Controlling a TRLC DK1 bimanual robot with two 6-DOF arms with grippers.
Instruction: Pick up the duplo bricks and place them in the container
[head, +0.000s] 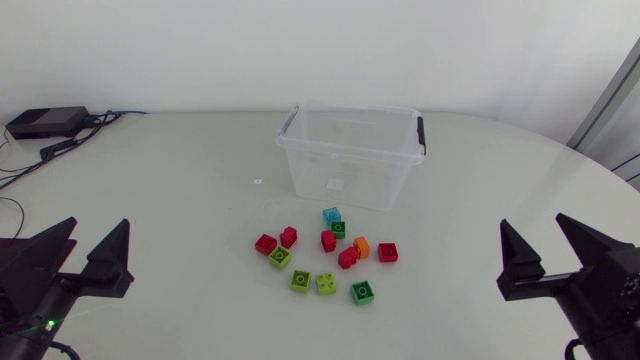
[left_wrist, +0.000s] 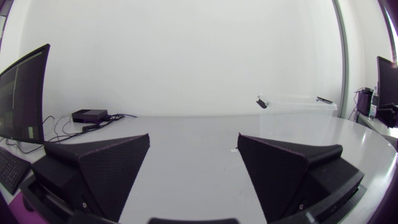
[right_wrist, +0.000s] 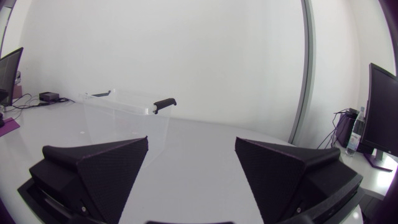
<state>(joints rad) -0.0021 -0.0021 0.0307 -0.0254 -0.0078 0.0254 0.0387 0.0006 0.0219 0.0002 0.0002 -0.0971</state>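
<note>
Left tool (head: 99, 224) at the near left of the desk (head: 150, 160): two black fingers spread wide apart, only bare desk between them. Same in the left wrist view, left tool (left_wrist: 193, 138) gaping, pointing across the desk. Right tool (head: 531, 222) at the near right: fingers spread wide apart too, bare desk between. Seen from its own camera, right tool (right_wrist: 191, 140) just as wide. Both tools well apart from the bricks.

Between the two tools, in the middle of the desk: a small bunch of duplo bricks (head: 348, 259), all lying on the desk. At the far end, a light blue brick (head: 332, 215), touching a dark green brick (head: 339, 229). At the left end, a red brick (head: 265, 243). Near the right end, an orange brick (head: 362, 246). At the near edge of the bunch, two yellow-green bricks side by side, left one (head: 300, 281), right one (head: 327, 283). More red and green ones mixed in.

Past the bricks, near them but not touching: the container (head: 345, 175), a see-through box, open on top, with a black clip on its left end (head: 288, 122) and a black clip on its right end (head: 421, 135). Through its walls, only its own pale floor. Every brick outside it. Container also ahead of the left tool, off to one side (left_wrist: 298, 115), and ahead of the right tool, off to the other side (right_wrist: 118, 121).

In the far left corner of the desk: a flat black box (head: 45, 122) with cables.
</note>
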